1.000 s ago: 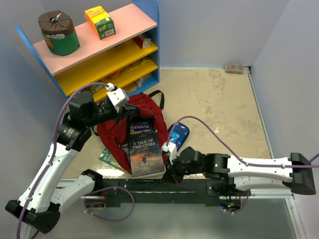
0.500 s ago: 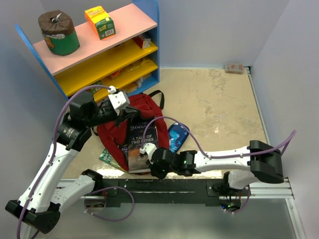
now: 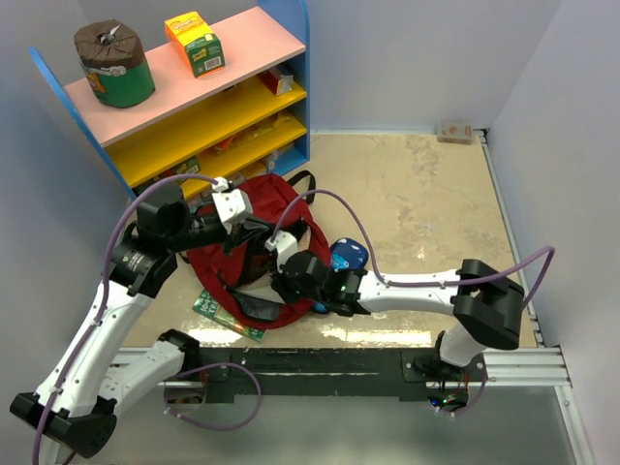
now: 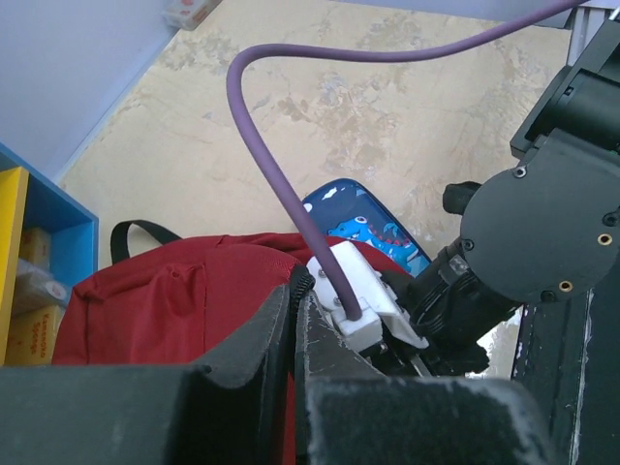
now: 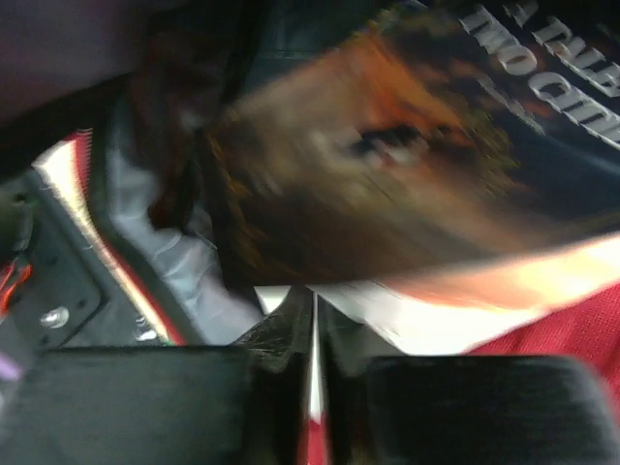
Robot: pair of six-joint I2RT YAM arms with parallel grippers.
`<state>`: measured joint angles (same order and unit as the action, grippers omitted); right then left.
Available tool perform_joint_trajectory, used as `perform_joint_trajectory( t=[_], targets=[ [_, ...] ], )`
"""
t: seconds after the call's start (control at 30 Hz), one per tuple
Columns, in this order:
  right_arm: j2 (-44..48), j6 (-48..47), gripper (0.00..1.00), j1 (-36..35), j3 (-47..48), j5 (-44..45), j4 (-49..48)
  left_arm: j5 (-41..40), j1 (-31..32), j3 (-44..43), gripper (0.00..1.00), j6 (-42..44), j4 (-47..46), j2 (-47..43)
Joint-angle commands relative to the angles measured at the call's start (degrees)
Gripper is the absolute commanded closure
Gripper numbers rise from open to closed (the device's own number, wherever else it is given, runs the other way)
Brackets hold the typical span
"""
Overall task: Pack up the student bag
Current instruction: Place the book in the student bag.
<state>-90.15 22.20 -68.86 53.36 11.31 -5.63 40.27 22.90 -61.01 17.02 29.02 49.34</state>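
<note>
The dark-red student bag (image 3: 281,199) lies open near the shelf; it also shows in the left wrist view (image 4: 165,305). My left gripper (image 3: 242,221) is shut on the bag's black zipper edge (image 4: 298,291) and holds the opening up. My right gripper (image 3: 289,263) is inside the opening, shut and empty, pushing against the lower edge of the book "A Tale of Two Cities" (image 5: 407,165), which lies mostly inside the bag. In the right wrist view the jaws (image 5: 312,302) meet at the book's white pages, with grey lining (image 5: 165,257) to the left. The book is partly hidden in the top view.
A blue pencil case (image 3: 347,254) lies right of the bag, close to my right arm, and shows in the left wrist view (image 4: 363,218). A green book (image 3: 225,315) sticks out under the bag's near side. A coloured shelf (image 3: 194,97) stands behind. A small box (image 3: 453,131) sits in the far corner.
My right gripper has moved left and away from me, pushing the book deeper into the bag. The left gripper has kept hold of the bag's edge.
</note>
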Motion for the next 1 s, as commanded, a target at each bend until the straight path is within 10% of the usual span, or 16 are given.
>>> perform_joint_trajectory(
  t=[0.0, 0.17, 0.27, 0.97],
  targets=[
    [2.41, 0.39, 0.77, 1.27, 0.78, 6.8, -4.31, 5.08, -0.13, -1.56, 0.92, 0.65, -4.32, -2.14],
    [15.51, 1.44, 0.79, 1.36, -7.12, 3.89, -2.64, 4.38, -0.04, -2.0, 0.93, 2.14, -3.79, -2.14],
    [20.36, 3.72, 1.0, 3.71, -11.17, 9.95, -0.71, 4.64, -0.04, -1.13, 0.93, 1.09, -5.27, -2.32],
    [-7.24, 5.94, 1.0, 5.76, 9.3, 14.52, -6.59, 7.46, -0.13, -1.04, 0.94, -1.46, -7.92, -2.93]
  ],
)
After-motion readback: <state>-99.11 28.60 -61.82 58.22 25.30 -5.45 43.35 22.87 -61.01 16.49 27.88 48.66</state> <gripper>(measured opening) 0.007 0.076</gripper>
